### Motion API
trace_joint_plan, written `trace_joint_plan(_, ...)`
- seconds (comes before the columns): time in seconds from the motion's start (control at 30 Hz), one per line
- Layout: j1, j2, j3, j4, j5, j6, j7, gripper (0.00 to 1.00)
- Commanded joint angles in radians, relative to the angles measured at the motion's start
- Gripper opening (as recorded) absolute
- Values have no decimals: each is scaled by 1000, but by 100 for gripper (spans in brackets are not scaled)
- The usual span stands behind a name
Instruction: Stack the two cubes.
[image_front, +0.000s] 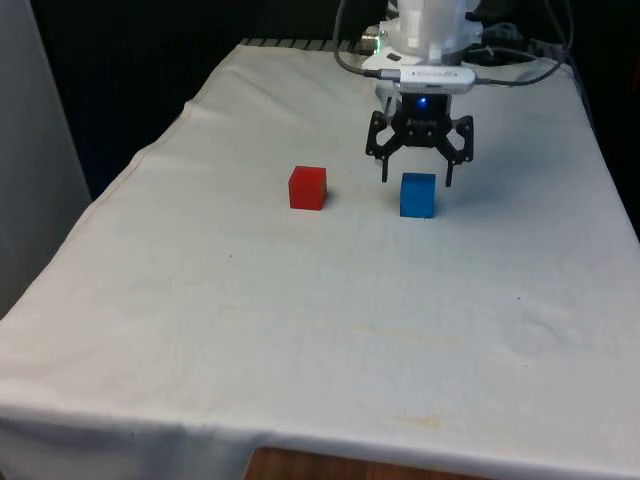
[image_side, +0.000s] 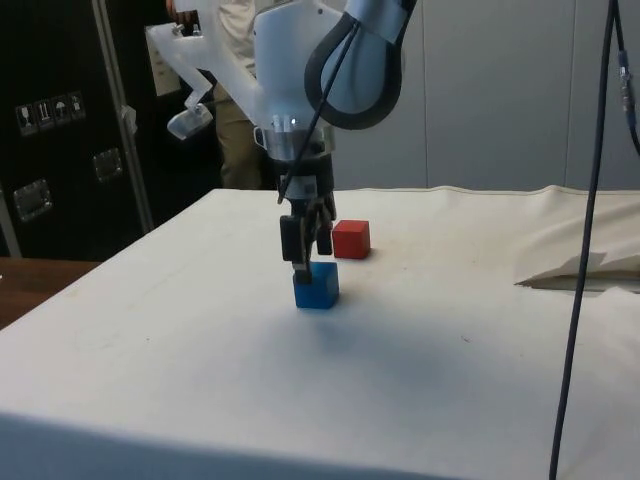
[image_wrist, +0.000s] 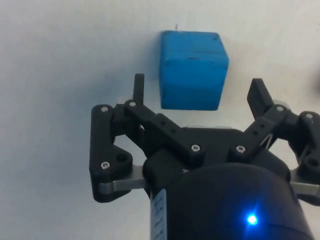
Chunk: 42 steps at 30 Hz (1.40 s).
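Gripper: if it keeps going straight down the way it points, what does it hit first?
Probably the blue cube. The gripper hangs open, pointing down just above it, fingers spread wider than the cube. The fingertips may pass beside it and reach the white cloth; alignment looks slightly off in the wrist view.

The white arm (image_side: 300, 70) is seen at the upper middle of the side view, its wrist pointed straight down. The gripper (image_front: 418, 180) is held right of centre in the front view, fingers (image_wrist: 138, 87) spread wide apart.
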Motion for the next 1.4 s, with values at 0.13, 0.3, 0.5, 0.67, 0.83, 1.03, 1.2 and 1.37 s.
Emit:
trace_joint_plan(0.13,-1,5,-3,4,4,1,8,100)
trace_joint_plan(0.3,0,6,-4,3,2,2,14,100)
trace_joint_plan(0.5,1,17,-4,3,2,8,27,100)
trace_joint_plan(0.67,2,33,-3,7,2,16,41,100)
trace_joint_plan(0.83,1,58,-2,15,2,31,60,100)
trace_joint_plan(1.03,1,63,-2,17,1,29,68,98)
trace_joint_plan(1.2,1,64,-2,17,1,28,70,47)
trace_joint_plan(1.37,1,64,-2,17,1,28,71,1)
